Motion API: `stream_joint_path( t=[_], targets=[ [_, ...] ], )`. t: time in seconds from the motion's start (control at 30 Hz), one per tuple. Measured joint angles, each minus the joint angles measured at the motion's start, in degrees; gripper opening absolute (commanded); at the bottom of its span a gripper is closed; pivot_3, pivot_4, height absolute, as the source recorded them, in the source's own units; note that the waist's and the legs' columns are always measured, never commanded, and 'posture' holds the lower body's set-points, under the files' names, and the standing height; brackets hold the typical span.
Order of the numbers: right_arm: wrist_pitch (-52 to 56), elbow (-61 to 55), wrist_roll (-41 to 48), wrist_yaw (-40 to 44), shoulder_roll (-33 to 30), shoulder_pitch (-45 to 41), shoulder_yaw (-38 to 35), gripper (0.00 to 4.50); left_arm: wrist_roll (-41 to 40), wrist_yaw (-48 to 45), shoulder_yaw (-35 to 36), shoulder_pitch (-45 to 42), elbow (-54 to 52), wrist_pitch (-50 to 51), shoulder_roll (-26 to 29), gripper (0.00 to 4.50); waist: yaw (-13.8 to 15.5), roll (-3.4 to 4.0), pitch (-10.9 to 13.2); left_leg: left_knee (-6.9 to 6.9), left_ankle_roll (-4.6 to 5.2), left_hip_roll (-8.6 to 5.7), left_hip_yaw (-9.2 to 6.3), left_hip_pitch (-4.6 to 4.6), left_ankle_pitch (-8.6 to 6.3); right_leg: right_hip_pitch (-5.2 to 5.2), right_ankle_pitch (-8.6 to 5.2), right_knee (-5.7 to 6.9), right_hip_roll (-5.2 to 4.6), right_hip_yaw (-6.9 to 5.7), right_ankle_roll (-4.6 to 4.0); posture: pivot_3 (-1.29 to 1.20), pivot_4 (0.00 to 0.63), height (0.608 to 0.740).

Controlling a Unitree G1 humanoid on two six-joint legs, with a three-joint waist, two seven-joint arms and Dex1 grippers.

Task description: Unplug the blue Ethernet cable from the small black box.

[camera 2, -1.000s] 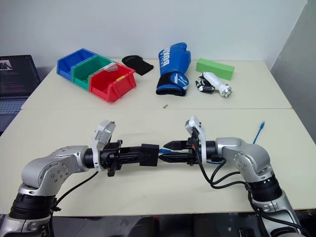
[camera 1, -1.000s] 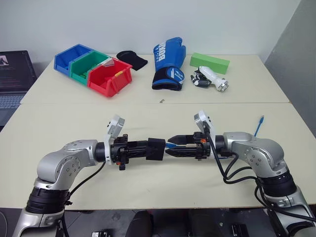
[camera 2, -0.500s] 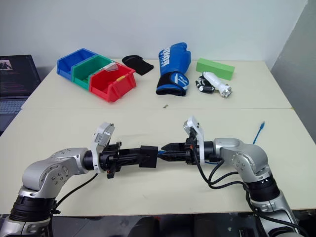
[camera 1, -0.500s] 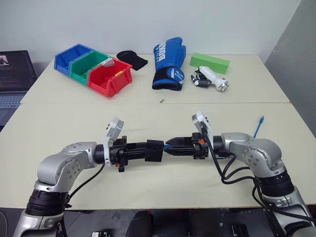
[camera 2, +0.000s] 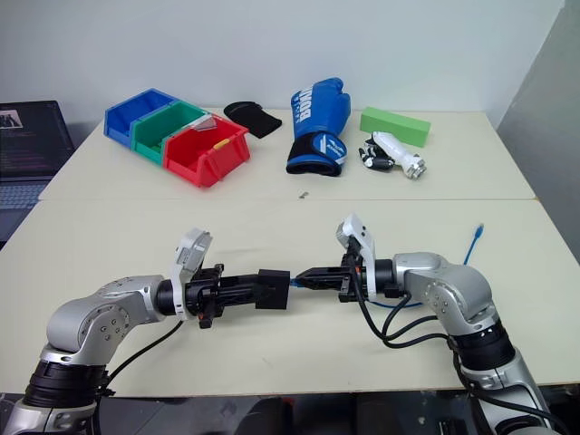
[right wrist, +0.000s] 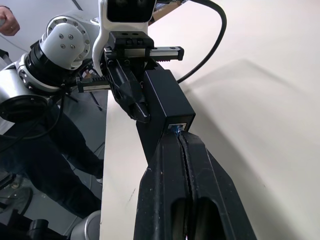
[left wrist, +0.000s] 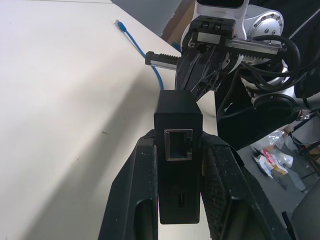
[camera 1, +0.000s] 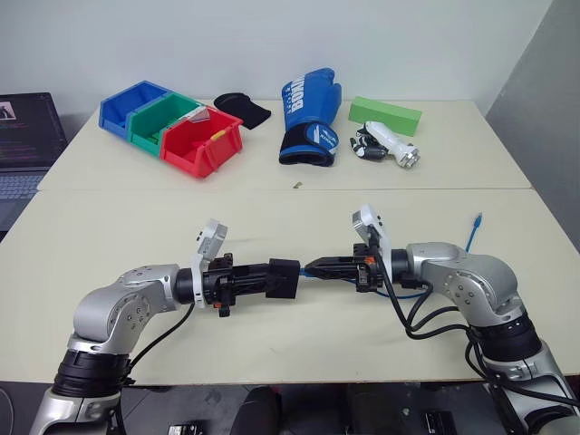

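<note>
Level claws (camera 1: 313,268) tip-to-tip at small black box (camera 1: 285,277)

— How are its arms set?
— Both forearms are raised level and turned inward, tips facing each other. The left gripper (camera 1: 272,276) is clamped on the small black box (camera 1: 285,277).
— And the other one?
— The right gripper (camera 1: 319,268) has its fingers (right wrist: 192,165) pressed together at the box's port, on the blue Ethernet cable (camera 2: 294,282).
</note>
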Motion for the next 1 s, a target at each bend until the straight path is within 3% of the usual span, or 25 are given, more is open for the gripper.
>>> stream_joint_path(
  t=[0.07, 0.4, 1.0],
  targets=[
    [-0.3, 0.1, 0.1, 0.2, 0.1, 0.0, -0.2, 0.45, 0.5, -0.8, 0.0, 0.1, 0.0, -1.0, 0.1, 0.77, 0.0, 0.00, 0.0, 0.00, 0.00, 0.00, 0.00, 0.00, 0.00, 0.00, 0.00, 0.00, 0.00, -0.01, 0.00, 0.00, 0.150, 0.740],
    [3.3, 1.6, 5.3, 0.2, 0.2, 1.2, -5.8, 2.66, 0.9, -3.4, 0.0, 1.3, 0.1, -3.6, -0.1, 0.77, 0.0, 0.00, 0.0, -0.02, 0.00, 0.01, -0.01, -0.01, 0.00, 0.01, 0.00, -0.02, 0.00, 0.01, 0.00, 0.00, 0.150, 0.740],
    [8.5, -0.4, 8.0, -6.5, 5.9, 2.1, -5.4, 2.71, -3.6, -0.7, 2.5, -0.5, 2.3, -1.5, -4.4, 0.77, 0.0, 0.00, 0.0, -0.02, 0.00, 0.01, -0.01, -0.05, 0.00, -0.04, 0.00, -0.01, 0.01, 0.01, 0.00, 0.00, 0.150, 0.740]
  ],
)
